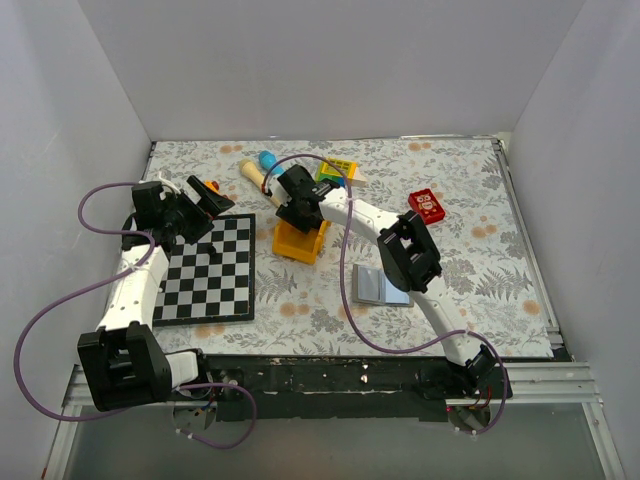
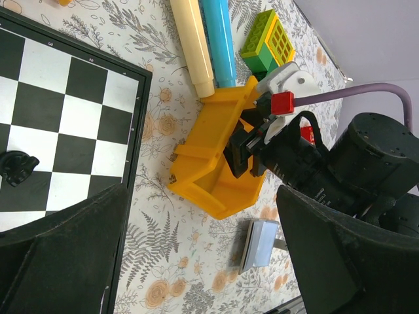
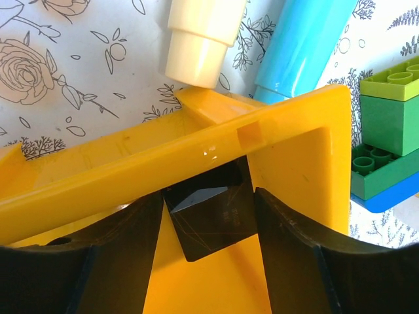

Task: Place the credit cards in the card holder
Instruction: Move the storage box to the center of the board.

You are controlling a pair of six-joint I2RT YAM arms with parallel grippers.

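A black credit card [image 3: 213, 226] leans tilted against the inner wall of the orange tray [image 3: 196, 154]. My right gripper [image 3: 208, 199] reaches down into that tray [image 1: 300, 243]. Its fingers stand close on either side of the card, at its edges, with no firm grip showing. The grey card holder [image 1: 380, 285] lies flat on the flowered cloth to the right of the tray, partly under the right arm; it also shows in the left wrist view [image 2: 260, 243]. My left gripper [image 1: 205, 205] hovers over the chessboard's far corner, wide open [image 2: 200, 261] and holding nothing.
A chessboard [image 1: 205, 275] lies at the left with a black piece [image 2: 16, 167] on it. Behind the tray lie a cream cylinder [image 2: 193, 46], a blue cylinder [image 2: 219, 39] and green-yellow bricks [image 2: 268, 42]. A red block [image 1: 427, 206] sits at the right.
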